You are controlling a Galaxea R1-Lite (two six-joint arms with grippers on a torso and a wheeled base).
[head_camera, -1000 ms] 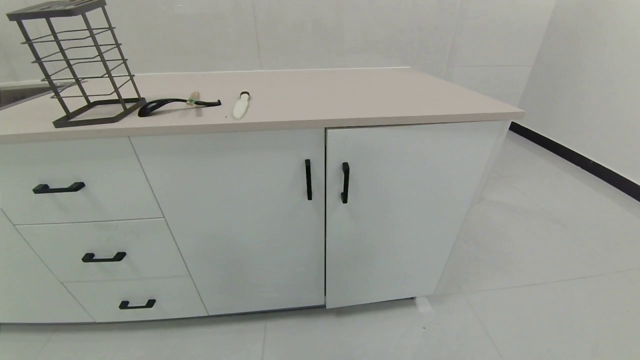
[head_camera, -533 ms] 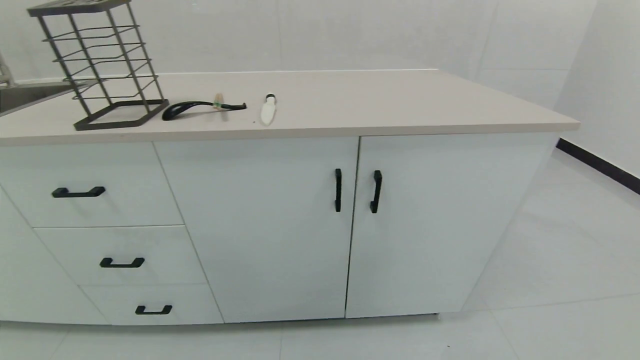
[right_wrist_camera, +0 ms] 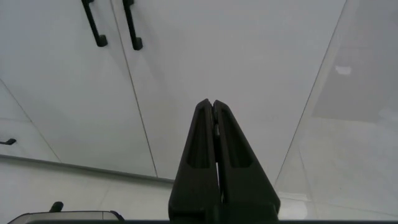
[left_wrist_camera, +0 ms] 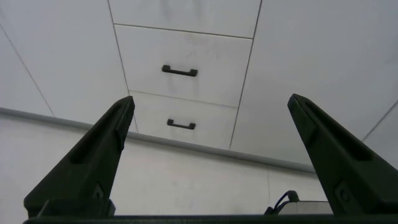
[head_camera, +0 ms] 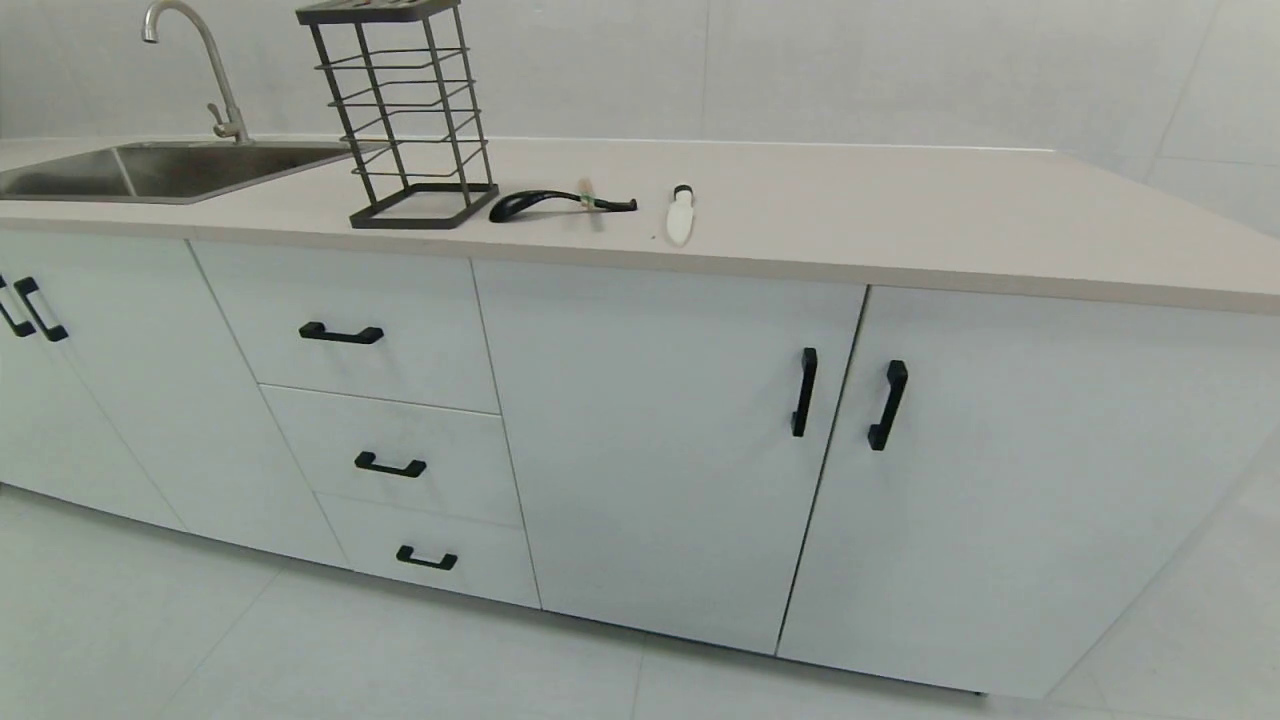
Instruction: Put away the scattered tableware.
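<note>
- Our left gripper [left_wrist_camera: 211, 102] stood wide, its fingers [left_wrist_camera: 99, 155] far apart with nothing between them. It hung low before the drawer fronts.
- Past those fingers the left wrist view gave us the middle drawer handle [left_wrist_camera: 180, 71], the bottom drawer handle [left_wrist_camera: 181, 125] and the floor [left_wrist_camera: 186, 180].
- The scattered tableware lay up on the countertop [head_camera: 900, 210], higher than both grippers and well apart from them, touched by neither.
- The head view gave us the counter's top: the sink [head_camera: 60, 180] with its faucet [head_camera: 200, 60], then the wire rack [head_camera: 378, 12], then the tableware.
- The black spoon [head_camera: 515, 206] lay just beside the rack's base, bowl end toward the rack, its thin curved handle running away from it.
- A pale wooden piece [head_camera: 590, 192] with a green band lay across that handle; it was too blurred for us to name.
- The white utensil [head_camera: 680, 220] lay near the spoon's handle tip but apart from it. It had a smooth white body with a small black cap at the far end.
- Our right gripper [right_wrist_camera: 212, 106] had its fingers pressed flat together, holding nothing.
- It hung low before the double cabinet doors [right_wrist_camera: 236, 68], and the right wrist view gave us their pair of black door handles [right_wrist_camera: 132, 25].
</note>
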